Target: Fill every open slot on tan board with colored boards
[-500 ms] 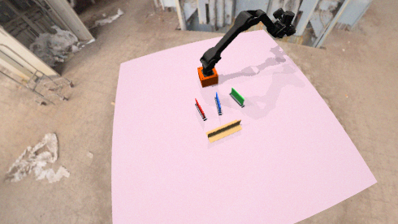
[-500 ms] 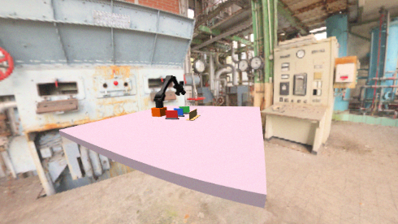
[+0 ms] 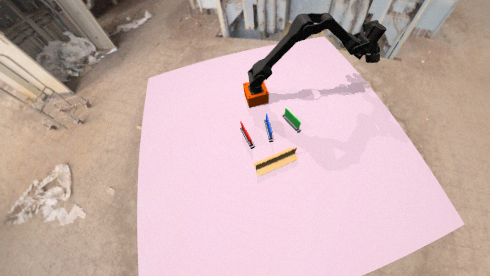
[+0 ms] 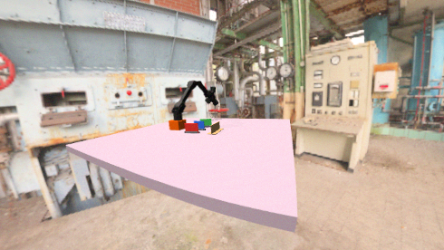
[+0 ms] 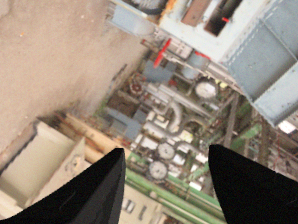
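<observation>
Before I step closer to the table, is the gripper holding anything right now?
Gripper: open partway, holding nothing, away from the colored boards.
</observation>
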Robot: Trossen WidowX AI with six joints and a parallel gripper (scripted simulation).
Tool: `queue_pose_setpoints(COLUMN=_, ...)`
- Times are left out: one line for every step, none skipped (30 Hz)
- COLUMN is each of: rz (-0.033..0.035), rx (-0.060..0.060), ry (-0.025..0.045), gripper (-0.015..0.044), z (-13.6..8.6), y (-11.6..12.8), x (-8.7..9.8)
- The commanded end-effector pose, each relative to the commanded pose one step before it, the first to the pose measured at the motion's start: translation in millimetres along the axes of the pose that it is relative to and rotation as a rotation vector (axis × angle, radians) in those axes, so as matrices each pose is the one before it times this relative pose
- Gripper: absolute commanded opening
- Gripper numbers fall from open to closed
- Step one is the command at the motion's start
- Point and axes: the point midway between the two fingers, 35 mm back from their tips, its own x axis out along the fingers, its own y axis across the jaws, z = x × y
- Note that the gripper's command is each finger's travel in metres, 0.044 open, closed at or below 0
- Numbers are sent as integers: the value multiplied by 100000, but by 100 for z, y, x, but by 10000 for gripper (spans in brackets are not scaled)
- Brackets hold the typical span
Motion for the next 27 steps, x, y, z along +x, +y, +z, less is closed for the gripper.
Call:
queue_pose_setpoints(rz=10551, rx=13139, ry=4998, gripper=181, z=-2575, y=3073, x=-3183)
queue_pose_setpoints(rz=3122, rx=3891, ry=2323, gripper=181, z=-1204, y=940, x=-1068)
queue_pose_setpoints(rz=3050, rx=3927, ry=2386, gripper=181, z=-1215, y=919, x=-1061)
queue_pose_setpoints(rz=2976, rx=3962, ry=2447, gripper=181, z=-1226, y=898, x=-1054)
queue_pose_setpoints(rz=2902, rx=3998, ry=2504, gripper=181, z=-1237, y=876, x=-1046)
queue_pose_setpoints(rz=485, rx=682, ry=430, gripper=181, z=-215, y=145, x=-173)
queue_pose_setpoints(rz=1441, rx=2051, ry=1299, gripper=181, z=-641, y=433, x=-521)
queue_pose_setpoints(rz=2358, rx=3439, ry=2194, gripper=181, z=-1065, y=713, x=-872)
queue_pose_setpoints(rz=2778, rx=4193, ry=2700, gripper=181, z=-1291, y=844, x=-1052)
queue_pose_setpoints(rz=2697, rx=4232, ry=2747, gripper=181, z=-1300, y=823, x=-1043)
queue_pose_setpoints(rz=2616, rx=4270, ry=2790, gripper=181, z=-1308, y=801, x=-1033)
queue_pose_setpoints(rz=2535, rx=4307, ry=2830, gripper=181, z=-1316, y=780, x=-1023)
queue_pose_setpoints(rz=2454, rx=4345, ry=2866, gripper=181, z=-1323, y=759, x=-1013)
queue_pose_setpoints(rz=2373, rx=4383, ry=2899, gripper=181, z=-1329, y=738, x=-1002)
queue_pose_setpoints(rz=2293, rx=4420, ry=2928, gripper=181, z=-1335, y=718, x=-991)
queue_pose_setpoints(rz=392, rx=776, ry=514, gripper=181, z=-238, y=121, x=-168)
queue_pose_setpoints(rz=1163, rx=2336, ry=1548, gripper=181, z=-710, y=362, x=-507)
queue_pose_setpoints(rz=1889, rx=3915, ry=2594, gripper=181, z=-1177, y=596, x=-847)
queue_pose_setpoints(rz=2192, rx=4746, ry=3140, gripper=181, z=-1415, y=701, x=-1011)
queue_pose_setpoints(rz=2106, rx=4786, ry=3158, gripper=181, z=-1420, y=679, x=-998)
queue_pose_setpoints(rz=2021, rx=4825, ry=3173, gripper=181, z=-1424, y=658, x=-984)
queue_pose_setpoints(rz=1937, rx=4865, ry=3184, gripper=181, z=-1427, y=636, x=-969)
queue_pose_setpoints(rz=1855, rx=4904, ry=3192, gripper=181, z=-1430, y=616, x=-954)
queue_pose_setpoints(rz=1774, rx=4942, ry=3196, gripper=181, z=-1432, y=595, x=-939)
queue_pose_setpoints(rz=1695, rx=4979, ry=3197, gripper=181, z=-1434, y=575, x=-923)
queue_pose_setpoints(rz=290, rx=838, ry=566, gripper=181, z=-252, y=95, x=-155)
queue_pose_setpoints(rz=857, rx=2520, ry=1696, gripper=181, z=-750, y=288, x=-467)
